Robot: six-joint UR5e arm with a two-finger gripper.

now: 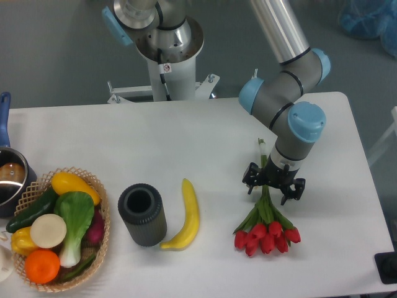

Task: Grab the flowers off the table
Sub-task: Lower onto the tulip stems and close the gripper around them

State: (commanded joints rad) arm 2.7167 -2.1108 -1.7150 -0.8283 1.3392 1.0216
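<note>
The flowers [267,233] are a bunch of red tulips with green stems and leaves, lying on the white table [186,143] at the right, heads toward the front edge. The stems run up under my gripper [273,187], which points straight down over the middle of the stems. Its fingers sit on either side of the stems, spread wide apart. The jaws are open, so they do not press on the stems. The stem ends stick out behind the gripper.
A yellow banana [188,214] lies left of the flowers. A dark grey cylinder cup [142,214] stands beside it. A wicker basket [99,205] with vegetables and fruit sits at the front left. A pot [9,180] is at the left edge.
</note>
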